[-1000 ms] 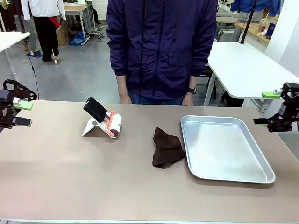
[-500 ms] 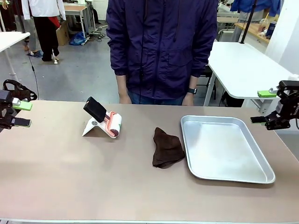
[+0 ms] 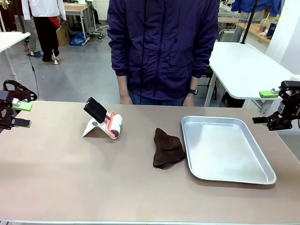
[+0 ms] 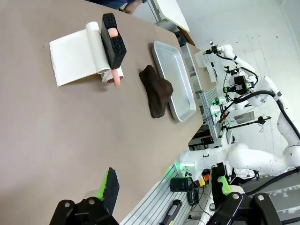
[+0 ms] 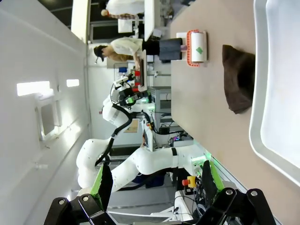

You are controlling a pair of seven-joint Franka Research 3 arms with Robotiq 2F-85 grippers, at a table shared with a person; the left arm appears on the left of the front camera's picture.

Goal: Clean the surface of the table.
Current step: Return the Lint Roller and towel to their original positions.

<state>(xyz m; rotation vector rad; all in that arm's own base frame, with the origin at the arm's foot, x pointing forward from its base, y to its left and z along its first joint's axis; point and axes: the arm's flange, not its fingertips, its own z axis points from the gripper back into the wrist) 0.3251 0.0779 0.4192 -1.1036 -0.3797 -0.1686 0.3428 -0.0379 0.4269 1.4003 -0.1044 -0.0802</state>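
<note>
The wide, flat, matte taupe-brown surface (image 3: 93,178) spreads between the two hands and reaches from the near edge to the person in a dark purple jacket (image 3: 161,47) standing at its far side, arms hanging down. In the left wrist view the surface (image 4: 56,136) runs away ahead of that hand's fingers, and in the right wrist view it (image 5: 197,108) lies ahead of the right hand.

The shiny silver rectangular metal tray (image 3: 225,147) lies flat on the surface, nearer the right hand than the left, just inward of that hand. It holds nothing.

A crumpled dark brown cloth (image 3: 167,148) lies just beside the tray's edge on the side away from the right hand, roughly midway between the two hands.

A lint roller with a black handle and a pink-edged white roll (image 3: 104,119), resting on a folded white sheet, sits farther toward the left hand, apart from the cloth.

The left hand (image 3: 18,114) hangs at the surface's left end, its green-padded fingers spread wide with nothing between them. The right hand (image 3: 265,108) hangs off the right end, beyond the tray, likewise spread wide and holding nothing.
</note>
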